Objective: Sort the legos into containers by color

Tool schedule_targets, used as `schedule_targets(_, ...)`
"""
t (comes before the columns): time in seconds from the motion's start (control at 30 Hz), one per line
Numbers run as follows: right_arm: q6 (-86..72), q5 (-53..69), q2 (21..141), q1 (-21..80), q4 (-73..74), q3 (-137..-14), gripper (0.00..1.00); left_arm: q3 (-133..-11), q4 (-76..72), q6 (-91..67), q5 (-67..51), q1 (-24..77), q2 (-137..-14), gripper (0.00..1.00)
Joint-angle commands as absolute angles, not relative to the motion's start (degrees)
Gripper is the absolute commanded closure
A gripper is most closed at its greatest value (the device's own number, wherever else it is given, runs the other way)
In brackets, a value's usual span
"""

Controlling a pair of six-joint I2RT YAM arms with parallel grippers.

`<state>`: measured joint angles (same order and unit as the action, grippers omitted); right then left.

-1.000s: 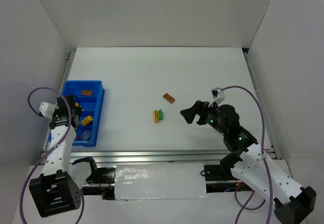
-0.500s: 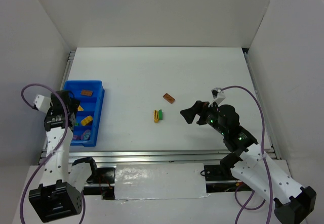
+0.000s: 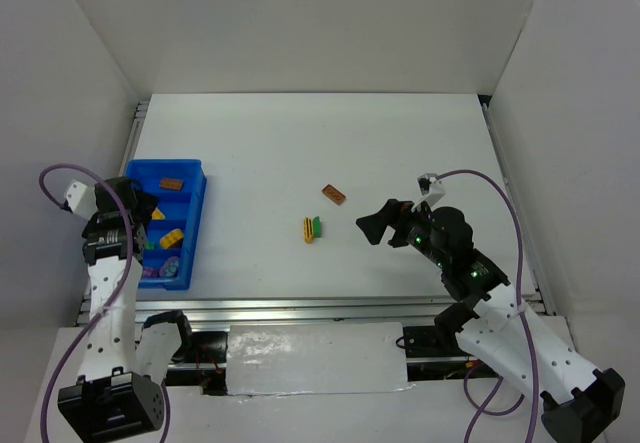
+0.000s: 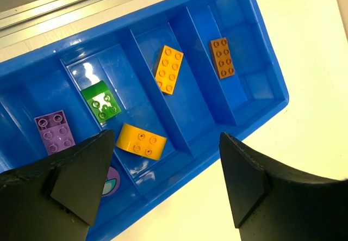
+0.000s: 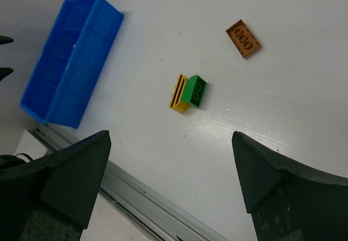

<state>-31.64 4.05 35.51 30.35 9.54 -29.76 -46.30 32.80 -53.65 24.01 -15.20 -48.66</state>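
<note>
Blue tray [image 3: 196, 221], tabletop [image 3: 400, 143] left edge, beneath spread empty left end effector [image 4: 167, 137]; spread right end effector [image 5: 171, 136] hovering right of touching green and yellow bricks [image 5: 179, 93].

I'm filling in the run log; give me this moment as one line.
left gripper: open, by blue tray | right gripper: open, empty | on table: brown brick, yellow brick against green brick

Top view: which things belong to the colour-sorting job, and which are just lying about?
Job: blue tray, yellow brick, green brick, brown brick.
Just lying about: purple cable, metal rail.
</note>
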Motion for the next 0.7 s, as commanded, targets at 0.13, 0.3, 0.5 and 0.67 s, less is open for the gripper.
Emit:
schedule_targets(0.13,-30.9,3.6,35.6,30.1,7.3,-30.7,0.0,-50.3,33.0,-49.3,22.4,-15.5,-48.8,0.06)
schedule_targets(0.3,-30.9,3.3,35.5,30.2,7.6,-30.8,0.0,-54.0,33.8,-43.3,18.5,-15.4,-49.9,0.0)
schedule_targets(0.5,-30.9,3.7,36.3,30.1,7.3,-31.0,0.0,-56.6,35.1,-38.2,17.3,-15.4,-49.6,0.0)
schedule_targets(0.67,-30.9,3.6,36.2,30.1,7.4,-31.0,0.0,-58.1,35.7,-35.6,16.2,-15.5,-49.1,0.0)
